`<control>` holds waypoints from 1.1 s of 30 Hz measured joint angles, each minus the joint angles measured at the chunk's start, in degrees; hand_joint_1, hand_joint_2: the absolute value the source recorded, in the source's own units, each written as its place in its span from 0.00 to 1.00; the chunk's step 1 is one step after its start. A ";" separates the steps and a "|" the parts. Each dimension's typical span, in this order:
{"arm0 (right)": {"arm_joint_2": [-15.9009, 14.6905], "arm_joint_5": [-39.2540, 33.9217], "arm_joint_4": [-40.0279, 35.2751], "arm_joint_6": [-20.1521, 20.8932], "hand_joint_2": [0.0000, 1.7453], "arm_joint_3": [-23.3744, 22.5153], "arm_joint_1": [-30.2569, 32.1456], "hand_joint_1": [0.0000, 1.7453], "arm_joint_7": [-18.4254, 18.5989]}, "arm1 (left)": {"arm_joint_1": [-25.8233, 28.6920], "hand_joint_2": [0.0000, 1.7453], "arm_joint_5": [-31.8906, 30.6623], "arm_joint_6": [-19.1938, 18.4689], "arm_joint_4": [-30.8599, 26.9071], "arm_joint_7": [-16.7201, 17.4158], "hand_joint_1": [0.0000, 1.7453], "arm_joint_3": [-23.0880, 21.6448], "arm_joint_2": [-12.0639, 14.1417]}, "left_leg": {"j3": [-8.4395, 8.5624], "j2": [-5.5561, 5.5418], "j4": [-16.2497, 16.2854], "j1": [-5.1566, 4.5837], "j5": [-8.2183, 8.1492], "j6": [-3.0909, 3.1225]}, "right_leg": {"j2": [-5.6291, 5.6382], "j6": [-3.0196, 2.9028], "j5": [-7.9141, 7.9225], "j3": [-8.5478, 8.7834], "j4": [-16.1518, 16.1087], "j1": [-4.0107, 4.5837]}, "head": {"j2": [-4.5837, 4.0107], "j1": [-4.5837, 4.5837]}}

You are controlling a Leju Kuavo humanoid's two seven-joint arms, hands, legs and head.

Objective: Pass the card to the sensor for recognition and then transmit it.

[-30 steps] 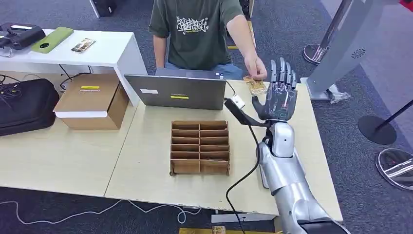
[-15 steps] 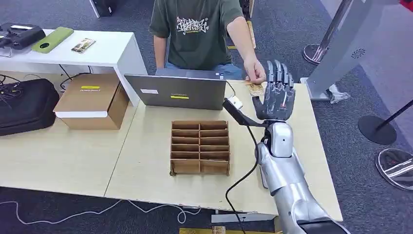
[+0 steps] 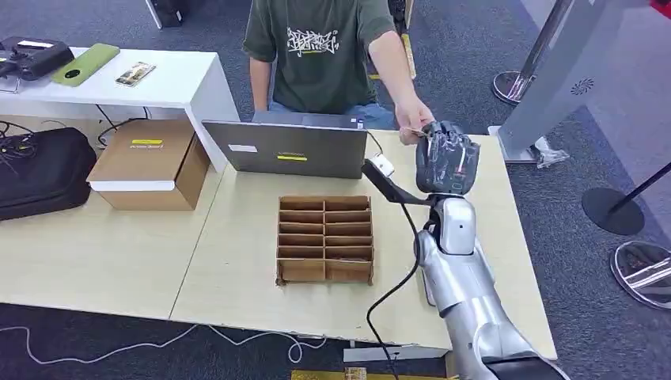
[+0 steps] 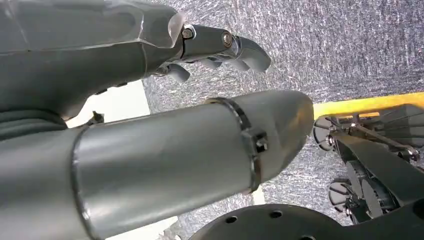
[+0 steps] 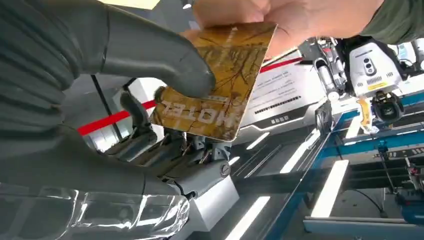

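Gold-brown plastic hotel card (image 5: 220,85) with "HOTEL" lettering sat between my right hand (image 5: 100,100) and the person's hand (image 5: 280,20). My thick grey thumb (image 5: 160,65) pressed on one face, darker fingers (image 5: 165,150) curled behind the other, so the right hand was grasping the card. The person's fingers were on the card's far edge at the same time, so both of us had hold.

In the head view my right hand (image 3: 445,162) was raised over the far right corner of the light wooden tabletop (image 3: 237,277), fingers curled in, touching the person's hand (image 3: 413,125). The card was partly hidden there.

My left hand (image 4: 220,47) hung beside the body over grey carpet (image 4: 340,45), nothing in it, fingers loosely bent and apart, so released.

The person in a green printed T-shirt (image 3: 320,47) sat behind the far edge of the tabletop. A grey laptop (image 3: 285,149) stood open at that far edge, its back towards me. A small white sensor unit (image 3: 384,165) on a black bracket from my right wrist was just beside the laptop's right end, near my right hand. A brown cardboard divider tray (image 3: 325,239) with two columns of slots sat mid-tabletop. A brown cardboard box (image 3: 150,162) sat towards the far left, with a black bag (image 3: 39,170) by the left edge.
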 joint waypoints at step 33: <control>2.47 -52.37 -8.79 21.90 1.00 -9.97 6.67 1.00 -8.48 | 0.40 0.00 1.90 -0.15 0.00 0.96 0.00 0.00 -0.02 | -0.04 -0.09 0.00 -0.01 -0.01 0.00 | -0.04 0.01 -0.02 -0.06 -0.02 0.00 | 0.00 0.02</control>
